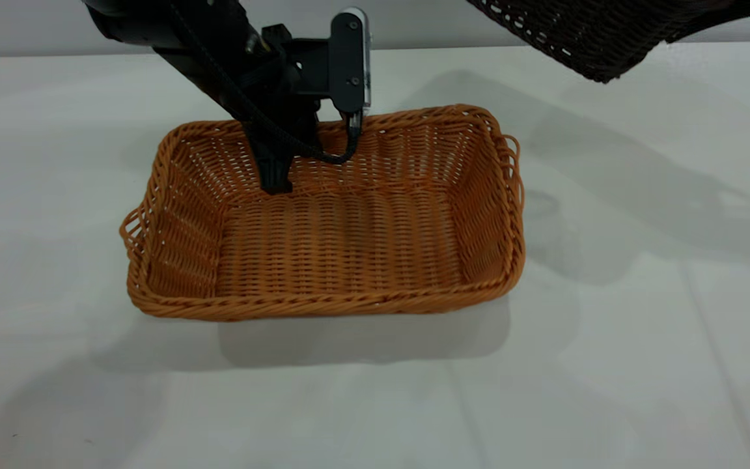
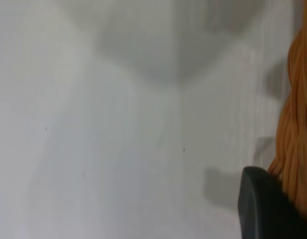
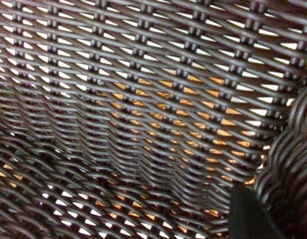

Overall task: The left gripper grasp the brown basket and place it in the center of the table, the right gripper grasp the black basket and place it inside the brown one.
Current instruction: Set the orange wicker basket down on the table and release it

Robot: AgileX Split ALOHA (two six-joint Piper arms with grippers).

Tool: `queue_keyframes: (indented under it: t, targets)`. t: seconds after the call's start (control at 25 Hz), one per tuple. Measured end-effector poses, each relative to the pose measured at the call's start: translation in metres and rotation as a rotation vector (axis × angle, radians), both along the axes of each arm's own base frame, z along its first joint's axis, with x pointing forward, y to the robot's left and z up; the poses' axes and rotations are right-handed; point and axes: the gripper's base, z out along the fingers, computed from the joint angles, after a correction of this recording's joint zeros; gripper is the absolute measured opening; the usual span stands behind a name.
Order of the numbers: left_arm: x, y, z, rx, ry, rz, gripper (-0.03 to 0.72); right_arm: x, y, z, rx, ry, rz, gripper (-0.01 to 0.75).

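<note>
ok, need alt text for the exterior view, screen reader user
An empty brown basket sits on the white table, with the left gripper reaching down at its far wall. The black basket hangs in the air at the upper right, above and beside the brown one, cut off by the picture's top edge.

black basket point(image 1: 599, 36) cut off at the top edge, right gripper out of sight, left gripper point(image 1: 276, 182) fingertip visible inside brown basket point(image 1: 323, 215)

Black left end effector point(image 1: 277, 176) — braided cable; silver-edged module.
</note>
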Motion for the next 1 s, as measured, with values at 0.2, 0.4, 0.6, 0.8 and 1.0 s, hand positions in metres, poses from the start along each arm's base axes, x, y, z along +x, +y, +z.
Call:
queue_keyframes:
  t: [0.2,0.4,0.6,0.8,1.0]
  targets:
    - [-0.002,-0.005,0.0,0.013,-0.013,-0.035,0.078,-0.001,0.0,0.0,-0.004,0.004,0.01,0.15]
    - [-0.005,-0.011,0.0,0.003,-0.02,-0.037,0.147,0.0,-0.006,0.0,-0.001,0.008,-0.006,0.15]
    - [-0.003,-0.012,-0.002,-0.047,-0.023,0.027,0.361,0.0,-0.011,0.001,0.001,0.009,-0.017,0.15]
    - [-0.004,-0.021,0.008,-0.089,-0.05,0.042,0.531,0.001,-0.021,0.003,-0.001,0.002,-0.043,0.15]
    - [-0.009,-0.024,0.059,-0.118,-0.062,0.041,0.556,0.008,-0.047,0.012,-0.008,-0.037,-0.104,0.15]
